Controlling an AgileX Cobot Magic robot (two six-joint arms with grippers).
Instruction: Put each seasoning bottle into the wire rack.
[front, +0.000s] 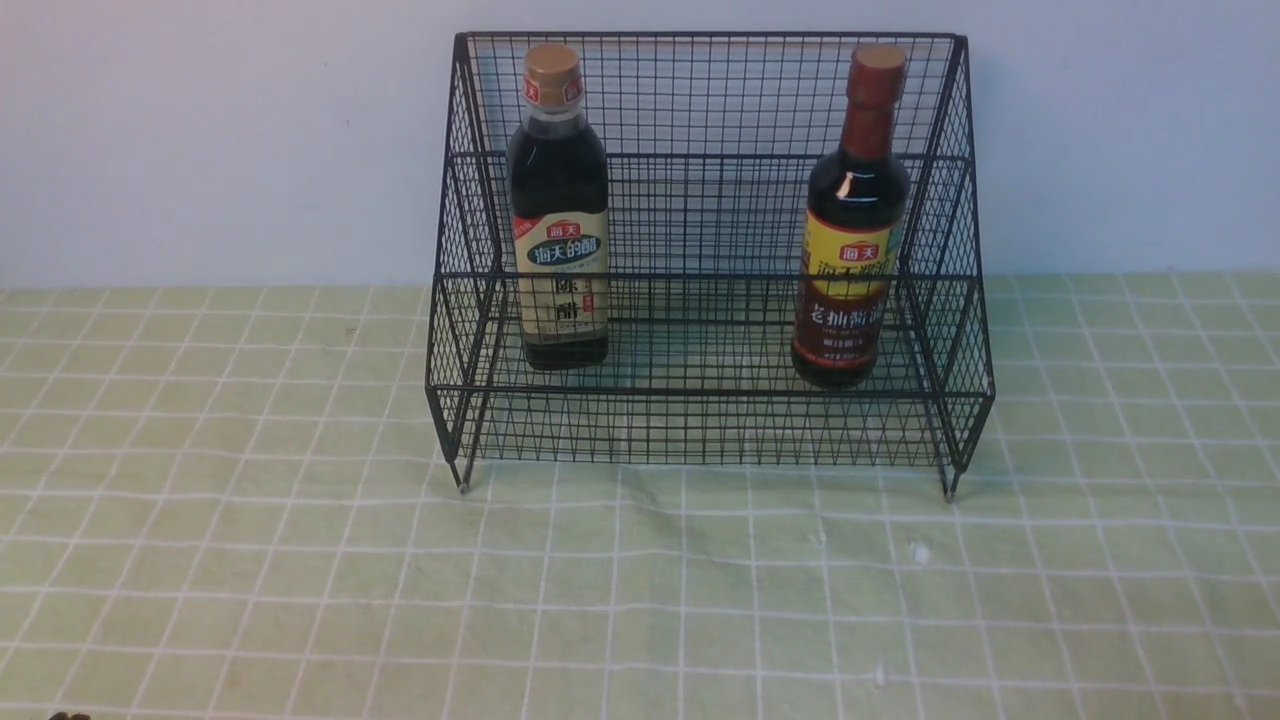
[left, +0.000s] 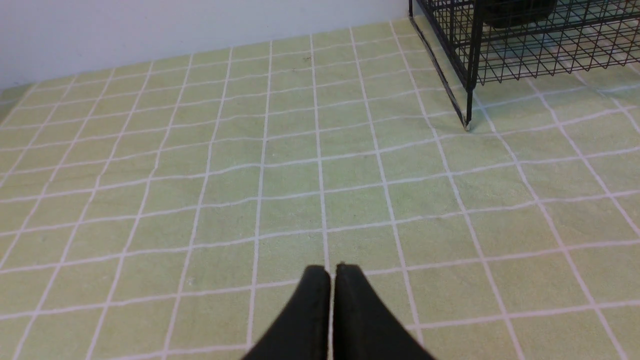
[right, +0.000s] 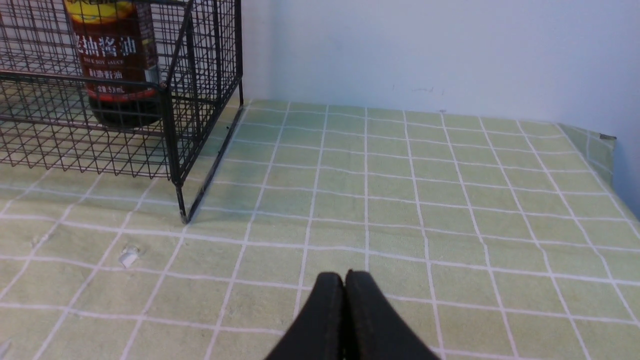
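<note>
The black wire rack (front: 700, 275) stands at the back of the table against the wall. On its lower tier, at the left end, a squarish gold-capped seasoning bottle (front: 558, 210) with a cream label stands upright. At the right end stands the round reddish-capped seasoning bottle (front: 852, 230) with a yellow-red label, its lower part also showing in the right wrist view (right: 117, 60). My left gripper (left: 332, 270) is shut and empty over bare cloth, well short of the rack's left foot (left: 467, 125). My right gripper (right: 345, 275) is likewise shut and empty, off the rack's right corner (right: 182, 165). Of my arms, only a dark tip of the left one shows in the front view.
A green checked cloth (front: 300, 560) covers the table, with a pale wall (front: 200, 130) right behind the rack. The cloth's right edge drops off (right: 607, 145) near the wall. A small white scrap (right: 128, 257) lies on the cloth near the rack's right foot.
</note>
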